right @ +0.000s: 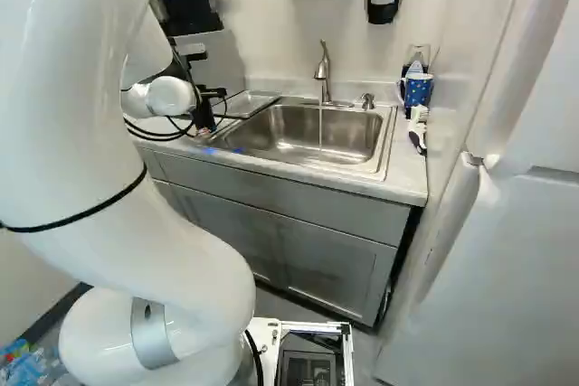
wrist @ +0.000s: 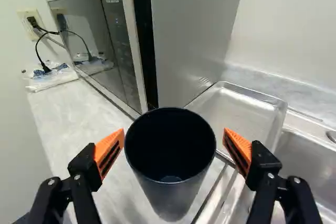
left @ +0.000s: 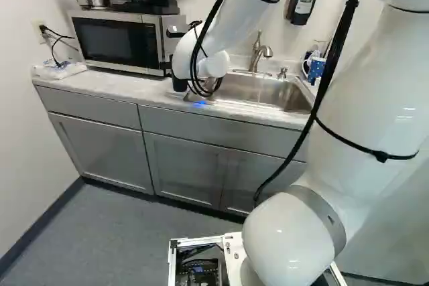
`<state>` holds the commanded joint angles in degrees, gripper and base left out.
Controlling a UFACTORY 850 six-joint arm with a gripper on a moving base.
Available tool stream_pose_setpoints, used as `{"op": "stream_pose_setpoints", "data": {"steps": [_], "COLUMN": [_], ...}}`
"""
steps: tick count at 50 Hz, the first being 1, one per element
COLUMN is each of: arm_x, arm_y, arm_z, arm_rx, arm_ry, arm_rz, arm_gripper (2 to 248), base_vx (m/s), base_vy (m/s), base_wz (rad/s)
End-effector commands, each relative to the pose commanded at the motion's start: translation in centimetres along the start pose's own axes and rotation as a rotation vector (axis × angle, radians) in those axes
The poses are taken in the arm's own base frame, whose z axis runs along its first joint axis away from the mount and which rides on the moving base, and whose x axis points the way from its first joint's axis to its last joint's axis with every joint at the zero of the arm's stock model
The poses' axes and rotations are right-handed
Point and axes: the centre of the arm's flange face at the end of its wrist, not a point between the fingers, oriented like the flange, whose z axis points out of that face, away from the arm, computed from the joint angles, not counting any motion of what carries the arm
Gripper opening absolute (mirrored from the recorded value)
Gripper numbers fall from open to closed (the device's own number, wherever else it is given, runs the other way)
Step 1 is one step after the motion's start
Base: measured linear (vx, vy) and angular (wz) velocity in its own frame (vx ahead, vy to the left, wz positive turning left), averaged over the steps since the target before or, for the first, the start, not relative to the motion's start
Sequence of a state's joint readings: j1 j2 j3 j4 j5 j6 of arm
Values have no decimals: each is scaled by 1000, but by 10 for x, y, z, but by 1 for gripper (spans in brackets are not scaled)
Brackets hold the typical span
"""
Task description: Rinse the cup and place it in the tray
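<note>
Grey cabinets carry a pale, marbled table, with a steel sink set into it. Taking that sink as the landmark and going left to right in the left base view, the microwave comes first, well to the sink's left. Between it and the sink, near the sink's edge, the dark cup stands upright on the table, mouth up. The claw is open around it, one orange pad to each side, and I see no grip on the cup.

The cup looks stiff and fairly light when empty, though I can't tell plastic from metal. Its wall narrows towards the base, so I'd take it squarely across the sides just under the rim, where the flare should help stop it dropping through. Press evenly and only moderately; once wet, that smooth wall could turn slippery, and water inside would add weight.

The metal tray lies at the sink's microwave end, just beside the cup. The faucet rises behind the sink's basin.
</note>
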<state>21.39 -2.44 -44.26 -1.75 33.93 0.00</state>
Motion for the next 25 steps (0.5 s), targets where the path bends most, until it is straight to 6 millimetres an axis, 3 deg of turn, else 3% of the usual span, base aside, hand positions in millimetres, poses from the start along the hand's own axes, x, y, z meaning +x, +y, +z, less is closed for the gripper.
{"op": "stream_pose_setpoints", "data": {"steps": [25], "arm_x": [-19], "arm_y": [-3], "arm_z": [-9], "arm_rx": [5], "arm_ry": [66], "arm_rz": [0], "arm_gripper": [247], "base_vx": [0], "base_vy": [0], "base_wz": [0]}}
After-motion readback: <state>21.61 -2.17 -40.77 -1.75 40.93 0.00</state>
